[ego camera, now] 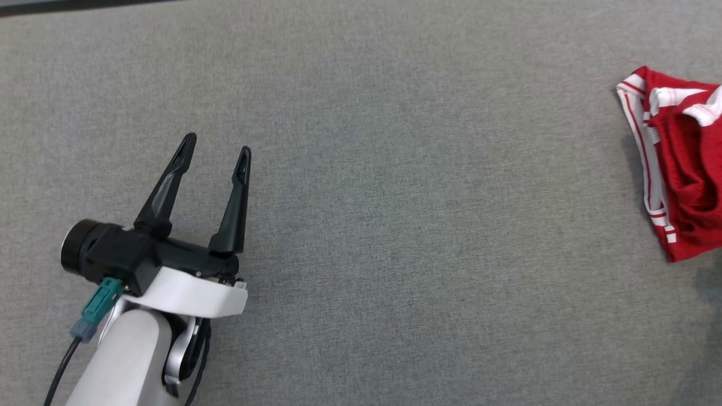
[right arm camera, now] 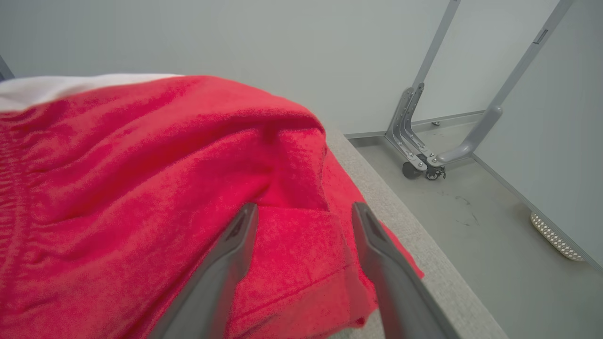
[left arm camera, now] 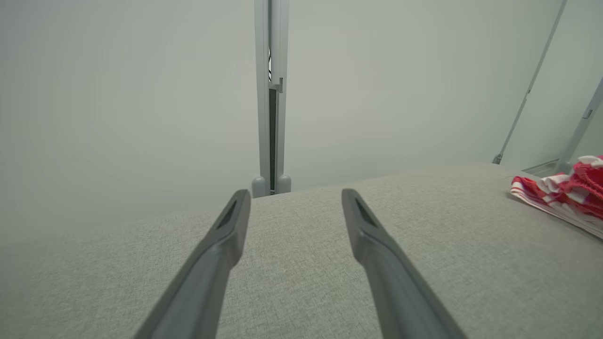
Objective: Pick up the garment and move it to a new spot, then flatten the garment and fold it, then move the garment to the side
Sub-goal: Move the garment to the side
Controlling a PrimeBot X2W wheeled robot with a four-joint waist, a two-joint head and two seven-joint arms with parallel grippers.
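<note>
The garment point(ego camera: 679, 169) is red with white striped trim and lies bunched at the far right of the grey table, cut off by the head view's edge. From the left wrist it shows as a red and white heap point(left arm camera: 565, 195) at the right. My left gripper point(ego camera: 217, 144) stands open over bare cloth at the lower left, far from the garment, and its fingers point(left arm camera: 292, 197) hold nothing. In the right wrist view my right gripper point(right arm camera: 304, 212) is open just above the red garment point(right arm camera: 141, 188), its fingers spread with nothing pinched between them.
The grey fabric table point(ego camera: 395, 197) stretches between left gripper and garment. Its right edge point(right arm camera: 424, 245) runs close beside the garment, with grey floor below. A wheeled metal frame point(right arm camera: 424, 155) stands on that floor. A grey post point(left arm camera: 271, 94) rises behind the table's far edge.
</note>
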